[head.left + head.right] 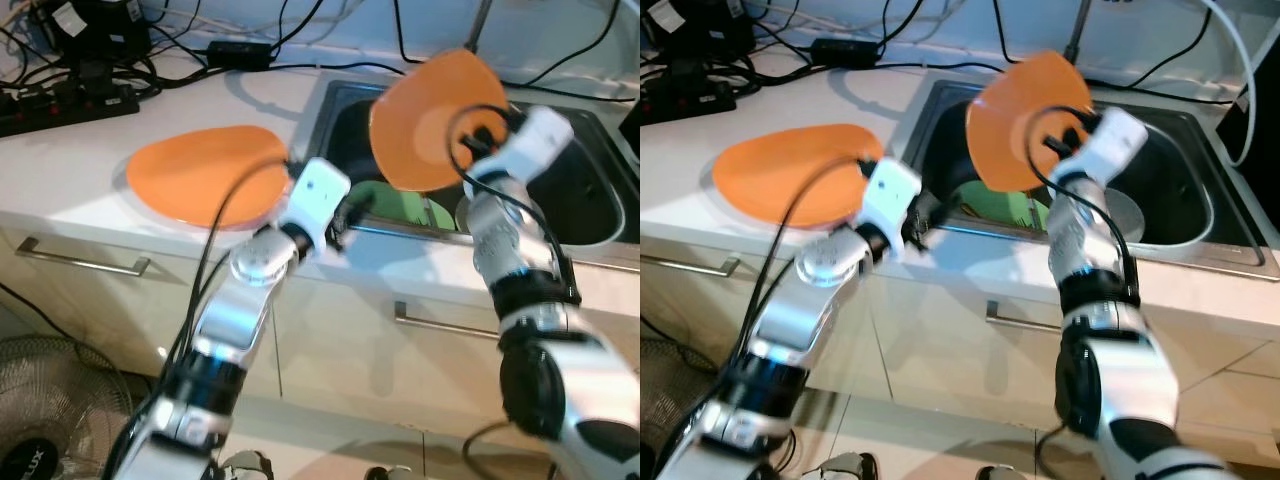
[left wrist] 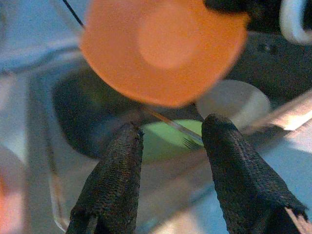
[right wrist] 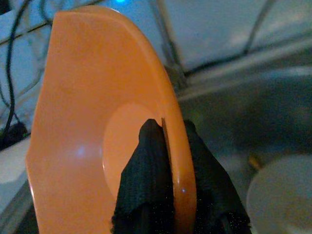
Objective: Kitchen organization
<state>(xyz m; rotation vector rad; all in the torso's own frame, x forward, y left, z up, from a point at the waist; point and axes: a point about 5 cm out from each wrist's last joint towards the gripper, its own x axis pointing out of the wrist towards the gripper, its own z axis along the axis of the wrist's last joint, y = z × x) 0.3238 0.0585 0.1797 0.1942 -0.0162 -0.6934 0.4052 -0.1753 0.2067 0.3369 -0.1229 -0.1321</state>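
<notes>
The right claw (image 3: 168, 161) is pinched on the rim of an orange plate (image 1: 437, 120), one finger on each face, holding it raised and tilted above the sink (image 1: 585, 200). The left claw (image 2: 170, 161) is spread with nothing between its fingers; it hovers at the front lip of the sink, near the table (image 1: 60, 170) edge.

Step in hand, as judged: transfer of the held plate into the sink. A second orange plate (image 1: 205, 175) lies flat on the table to the left of the sink.

The next move calls for lowering the plate into the sink basin and setting it down there before release.

Clearances: a green plate (image 1: 395, 205) and a pale dish (image 1: 1120, 215) sit in the basin beneath. The left arm lies between sink and flat plate. Black cables (image 1: 90, 85) crowd the rear of the table; the area around the flat plate is open
</notes>
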